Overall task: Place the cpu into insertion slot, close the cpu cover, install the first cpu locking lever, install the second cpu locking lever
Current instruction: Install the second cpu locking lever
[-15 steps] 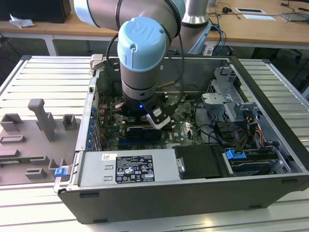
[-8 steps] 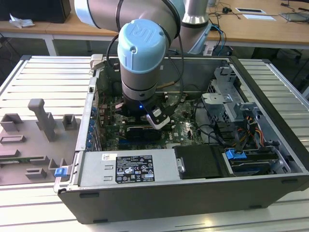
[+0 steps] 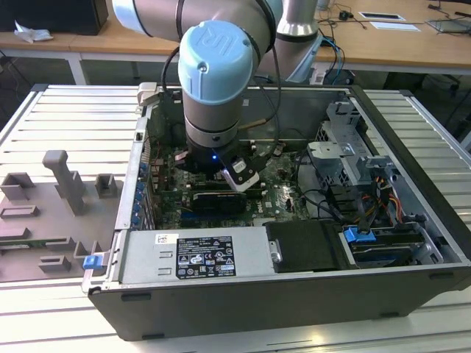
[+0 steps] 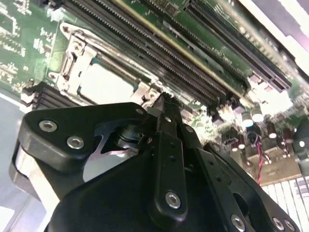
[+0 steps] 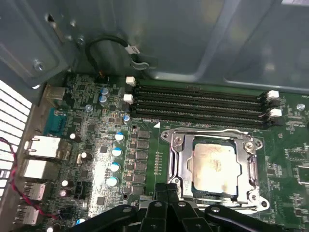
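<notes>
Cpu [image 5: 215, 166] sits in the insertion slot [image 5: 181, 162] with the cpu cover [image 5: 251, 166] down over its edges, gripper [image 5: 166, 191] fingers pressed together with nothing held, just beside the socket edge, so I'd push any lever slow and straight

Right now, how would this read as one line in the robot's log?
cpu: seated in insertion slot | cpu cover: closed over it | gripper: shut, empty, beside socket
</notes>
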### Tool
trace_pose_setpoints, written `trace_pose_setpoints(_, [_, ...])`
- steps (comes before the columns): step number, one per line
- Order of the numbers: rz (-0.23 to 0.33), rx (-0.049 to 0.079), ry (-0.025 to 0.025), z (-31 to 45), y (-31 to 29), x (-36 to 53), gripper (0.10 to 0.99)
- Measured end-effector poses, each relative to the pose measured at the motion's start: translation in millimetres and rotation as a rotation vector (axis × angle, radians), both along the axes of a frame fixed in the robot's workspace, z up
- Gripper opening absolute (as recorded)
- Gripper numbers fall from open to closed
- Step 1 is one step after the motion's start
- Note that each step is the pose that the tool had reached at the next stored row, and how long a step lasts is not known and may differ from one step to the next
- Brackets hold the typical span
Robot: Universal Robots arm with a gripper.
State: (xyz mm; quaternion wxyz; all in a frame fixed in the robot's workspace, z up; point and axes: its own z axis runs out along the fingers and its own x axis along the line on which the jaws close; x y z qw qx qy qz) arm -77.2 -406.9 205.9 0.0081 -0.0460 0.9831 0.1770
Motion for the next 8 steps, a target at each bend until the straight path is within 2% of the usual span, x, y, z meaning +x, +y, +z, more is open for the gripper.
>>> trace_pose_setpoints(4, [0.000,0.000,0.0000,6.0,0.0,-1.4,0.106])
trace_pose_setpoints(8, [0.000,0.000,0.0000,15.8,0.0,-1.5,0.106])
